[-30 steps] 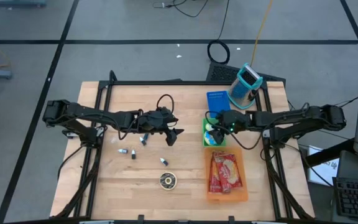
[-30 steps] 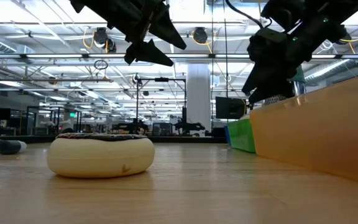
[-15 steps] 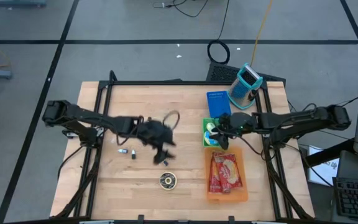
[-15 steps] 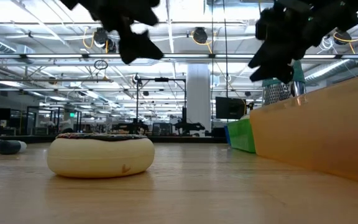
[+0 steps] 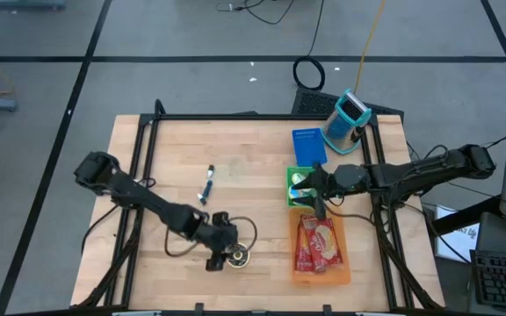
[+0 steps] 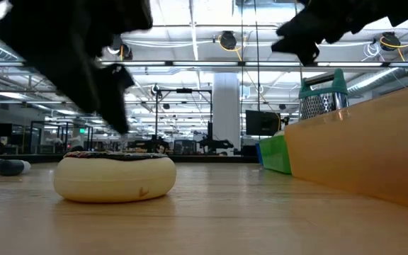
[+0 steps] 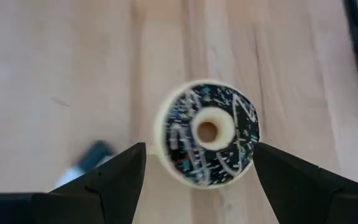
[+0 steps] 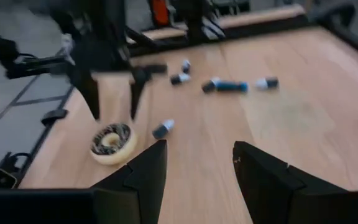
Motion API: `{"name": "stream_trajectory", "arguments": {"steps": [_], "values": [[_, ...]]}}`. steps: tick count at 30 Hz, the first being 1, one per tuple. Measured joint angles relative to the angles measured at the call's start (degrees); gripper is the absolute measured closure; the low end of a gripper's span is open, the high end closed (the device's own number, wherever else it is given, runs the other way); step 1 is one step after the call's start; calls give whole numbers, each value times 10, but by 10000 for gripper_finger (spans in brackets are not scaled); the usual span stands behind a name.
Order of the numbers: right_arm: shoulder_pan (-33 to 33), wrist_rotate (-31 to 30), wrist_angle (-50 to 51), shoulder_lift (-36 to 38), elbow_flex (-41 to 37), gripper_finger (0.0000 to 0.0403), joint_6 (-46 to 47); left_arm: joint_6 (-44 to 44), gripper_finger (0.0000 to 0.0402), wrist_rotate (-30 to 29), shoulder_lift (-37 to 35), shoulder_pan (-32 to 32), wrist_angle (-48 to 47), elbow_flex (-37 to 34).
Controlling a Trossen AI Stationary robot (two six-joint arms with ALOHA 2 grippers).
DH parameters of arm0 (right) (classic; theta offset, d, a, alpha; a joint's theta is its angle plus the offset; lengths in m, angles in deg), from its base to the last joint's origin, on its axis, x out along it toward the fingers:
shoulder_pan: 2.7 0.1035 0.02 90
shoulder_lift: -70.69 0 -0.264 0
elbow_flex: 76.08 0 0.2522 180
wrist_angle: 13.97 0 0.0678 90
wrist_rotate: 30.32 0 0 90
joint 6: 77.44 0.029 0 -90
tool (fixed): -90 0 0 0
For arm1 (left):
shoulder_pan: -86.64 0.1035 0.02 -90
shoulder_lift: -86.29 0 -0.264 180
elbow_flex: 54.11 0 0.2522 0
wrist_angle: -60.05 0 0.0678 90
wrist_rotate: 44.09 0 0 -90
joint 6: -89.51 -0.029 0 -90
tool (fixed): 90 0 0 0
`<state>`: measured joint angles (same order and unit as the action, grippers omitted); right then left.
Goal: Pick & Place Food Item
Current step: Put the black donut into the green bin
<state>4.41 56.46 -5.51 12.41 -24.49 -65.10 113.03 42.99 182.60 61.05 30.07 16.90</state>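
Note:
A cream donut with dark speckled icing lies flat on the wooden table near its front edge; it also shows in the low view. My left gripper hangs open just above it, pointing steeply down. In the left wrist view the donut shows between and ahead of the two spread fingers of that gripper, untouched. My right gripper hovers open and empty, high over the gap between the green bin and the orange tray. Its wrist view looks across the table at the donut.
An orange tray holding red food packets sits at the front right. Behind it come a green bin, a blue pad and a teal-handled grater. A marker and small caps lie mid-table.
My left gripper has swung from the table's middle toward the near edge and down, tipping steeply downward, and now hangs over the donut. My right gripper has risen and drifted from over the green bin toward the orange tray, rolling as it went. The donut has not moved.

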Motion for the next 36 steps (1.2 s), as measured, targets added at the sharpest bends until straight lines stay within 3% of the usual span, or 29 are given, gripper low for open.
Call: {"name": "stream_trajectory", "arguments": {"steps": [7,12,16,23,31,36], "values": [[38,0,-46,0,0,232,-36,65,103,0,47,-14,5,0],[55,0,-53,0,0,232,-41,62,103,17,48,-30,6,0],[59,0,-57,0,0,232,-43,94,103,-13,41,-47,-8,4],[60,0,-56,0,0,232,-39,29,103,-44,42,-81,-37,4],[61,0,-57,0,0,232,-40,-117,103,-226,42,-123,-31,31],[61,0,-57,0,0,232,-40,-174,103,-228,62,-126,39,33]]}}
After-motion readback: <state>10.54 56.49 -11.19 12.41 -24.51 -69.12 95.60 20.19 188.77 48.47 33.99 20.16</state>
